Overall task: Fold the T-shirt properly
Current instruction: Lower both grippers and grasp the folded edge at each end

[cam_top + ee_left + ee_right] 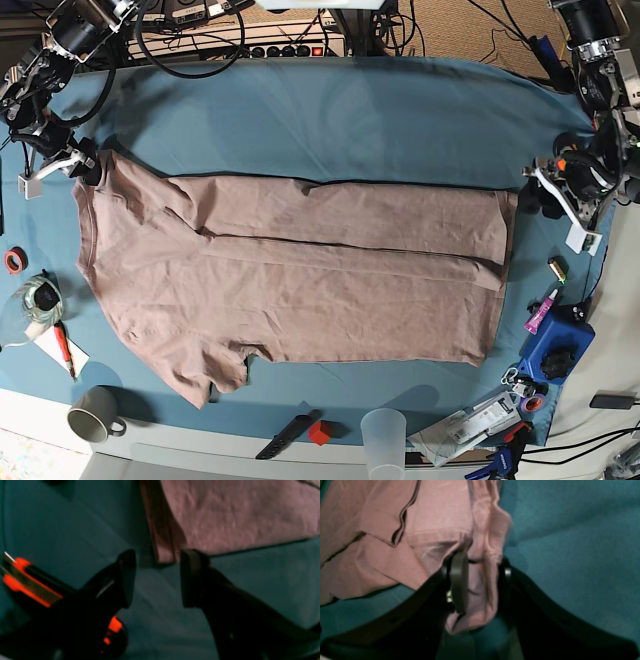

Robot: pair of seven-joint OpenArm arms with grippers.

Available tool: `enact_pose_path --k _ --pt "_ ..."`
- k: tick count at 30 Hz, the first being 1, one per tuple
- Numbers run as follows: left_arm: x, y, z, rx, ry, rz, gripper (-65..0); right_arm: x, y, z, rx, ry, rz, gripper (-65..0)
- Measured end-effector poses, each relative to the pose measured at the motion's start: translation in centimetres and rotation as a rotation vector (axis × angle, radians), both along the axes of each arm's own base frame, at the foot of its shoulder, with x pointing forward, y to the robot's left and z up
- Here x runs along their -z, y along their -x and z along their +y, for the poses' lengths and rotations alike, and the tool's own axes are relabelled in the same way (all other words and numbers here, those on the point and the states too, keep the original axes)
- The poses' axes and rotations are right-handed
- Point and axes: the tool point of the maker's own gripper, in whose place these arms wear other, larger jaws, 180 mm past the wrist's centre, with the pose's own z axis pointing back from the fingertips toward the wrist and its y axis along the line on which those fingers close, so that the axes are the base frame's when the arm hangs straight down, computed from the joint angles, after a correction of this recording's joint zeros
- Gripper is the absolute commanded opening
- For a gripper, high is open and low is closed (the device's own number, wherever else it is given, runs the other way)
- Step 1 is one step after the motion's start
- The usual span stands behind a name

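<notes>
The T-shirt (290, 275) lies spread across the teal-blue table cloth (330, 110), its far long edge folded over toward the middle and 1 sleeve sticking out at the near left of the base view.

The right gripper (480, 580) sits at the shirt's far left corner in the base view. In its wrist view, a bunched fold of pink fabric (482, 562) runs between its 2 fingers (458, 580), which are part open around it; the rest of the shirt spreads away up and to the left.

The left gripper (157, 577) is at the opposite end, by the shirt's far right corner in the base view. Its 2 jaws stand wide apart with only table cloth between them. The folded corner of the shirt (165, 552) lies just beyond the fingertips, and the right-hand fingertip (192, 560) overlaps the fabric edge in that view; whether it touches cannot be told.
</notes>
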Motion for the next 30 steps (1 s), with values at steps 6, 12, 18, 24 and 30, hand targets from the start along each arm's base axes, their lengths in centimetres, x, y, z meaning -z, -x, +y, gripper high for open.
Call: enact_pose_path --k 6,12,18,24,30 --pt "0.4 -0.3 -1.0 -0.017 0.022 -0.020 -35.6 0.0 0.0 0.0 -0.002 -0.001 0.003 -46.1" --pt "2.7 -0.3 -1.7 -0.066 0.038 0.003 -35.6 0.0 0.1 0.0 -0.003 -0.001 0.006 -46.1" --pt "2.6 -0.9 -2.0 -0.080 0.043 -0.002 -35.6 0.2 0.3 0.3 -0.013 -0.009 0.018 -46.1" --pt "5.0 -1.6 -2.2 -0.124 0.128 0.045 -35.6 0.2 0.3 0.4 -0.017 -0.015 0.020 -46.1" --pt "5.1 -1.7 -3.7 -0.091 0.224 0.089 -43.2 0.1 0.3 0.4 -0.017 -0.018 0.017 -46.1"
